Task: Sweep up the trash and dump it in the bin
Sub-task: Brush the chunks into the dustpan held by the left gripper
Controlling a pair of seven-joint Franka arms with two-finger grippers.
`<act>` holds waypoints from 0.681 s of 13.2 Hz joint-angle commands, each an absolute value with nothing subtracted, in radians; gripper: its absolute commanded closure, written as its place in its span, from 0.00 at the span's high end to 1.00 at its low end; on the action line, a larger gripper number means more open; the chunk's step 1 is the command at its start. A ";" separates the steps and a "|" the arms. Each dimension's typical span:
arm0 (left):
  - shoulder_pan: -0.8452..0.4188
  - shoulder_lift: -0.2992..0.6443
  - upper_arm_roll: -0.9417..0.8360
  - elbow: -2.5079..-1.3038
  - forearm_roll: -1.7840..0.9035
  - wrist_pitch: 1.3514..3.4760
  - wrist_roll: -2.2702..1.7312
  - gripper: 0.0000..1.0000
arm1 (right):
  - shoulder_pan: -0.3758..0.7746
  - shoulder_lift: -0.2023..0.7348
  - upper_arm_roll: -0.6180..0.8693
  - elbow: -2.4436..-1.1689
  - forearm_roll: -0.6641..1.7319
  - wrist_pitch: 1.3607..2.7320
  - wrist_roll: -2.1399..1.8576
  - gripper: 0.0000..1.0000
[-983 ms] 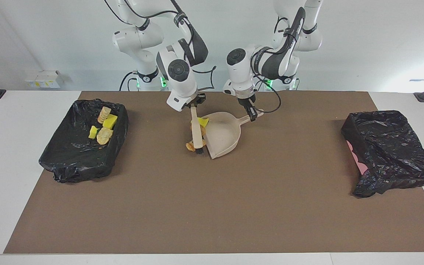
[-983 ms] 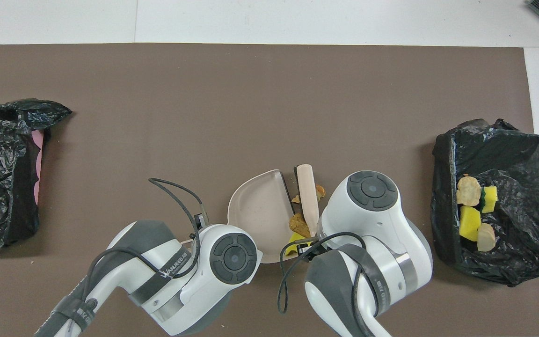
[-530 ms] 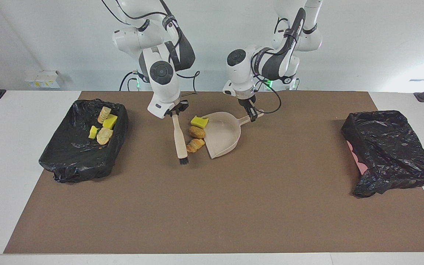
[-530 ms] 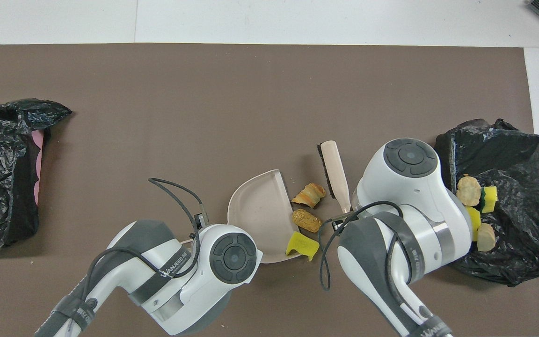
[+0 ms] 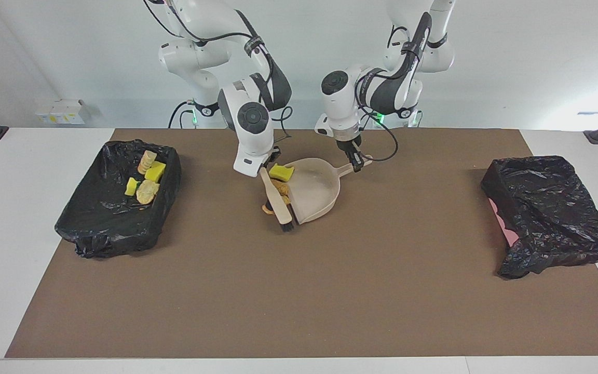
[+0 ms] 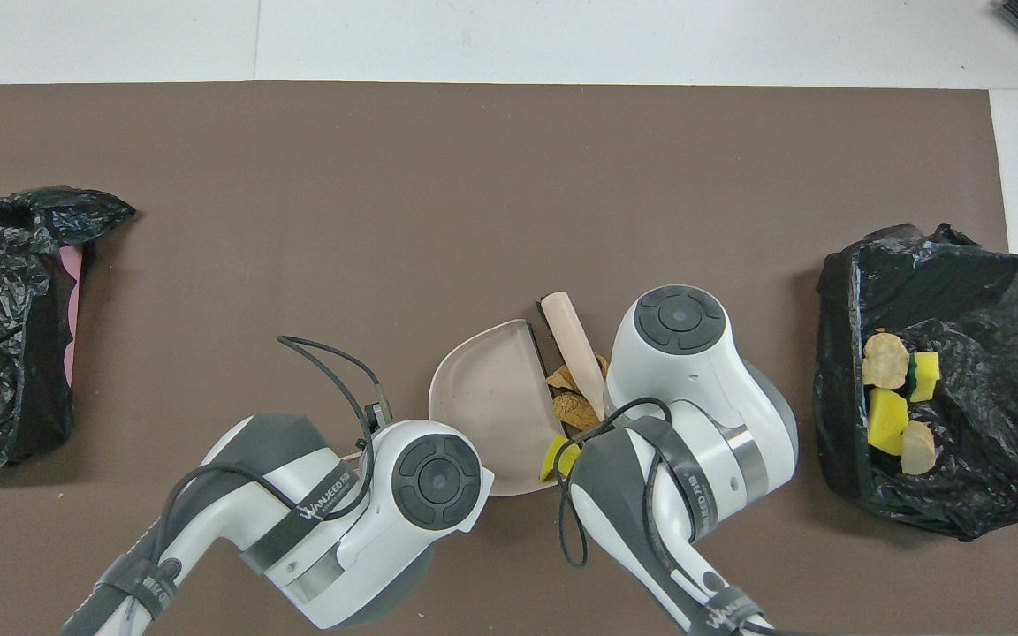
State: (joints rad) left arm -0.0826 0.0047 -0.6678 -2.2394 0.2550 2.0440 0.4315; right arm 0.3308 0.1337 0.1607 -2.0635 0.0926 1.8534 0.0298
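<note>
Right pincer clamps the brush – crowding scraps at the dustpan – left pincer clamps its handle, bracing.

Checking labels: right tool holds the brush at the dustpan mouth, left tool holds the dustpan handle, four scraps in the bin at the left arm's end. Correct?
Not quite. The four scraps lie in the bin at the right arm's end, as the facing view shows. The rest holds: right tool on the brush, left tool on the dustpan handle.

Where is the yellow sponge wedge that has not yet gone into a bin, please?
The yellow sponge wedge sits on the dustpan's open lip at the end nearer the robots, mid-table, beside the brush.
</note>
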 commanded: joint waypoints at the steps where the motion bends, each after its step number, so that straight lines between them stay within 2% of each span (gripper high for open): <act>1: -0.080 0.015 -0.675 -2.247 0.235 2.046 0.420 0.00 | 0.365 0.115 0.166 -2.075 0.120 1.833 0.018 0.00; 5: -0.080 0.015 -0.675 -2.247 0.235 2.046 0.420 0.00 | 0.390 0.101 0.164 -1.988 0.210 1.688 0.126 0.00; 8: -0.080 0.015 -0.675 -2.247 0.235 2.046 0.420 0.00 | 0.306 0.095 0.155 -1.870 0.199 1.498 0.112 0.00; 9: -0.080 0.015 -0.675 -2.247 0.235 2.046 0.420 0.00 | 0.286 0.081 0.155 -1.867 0.189 1.464 0.107 0.00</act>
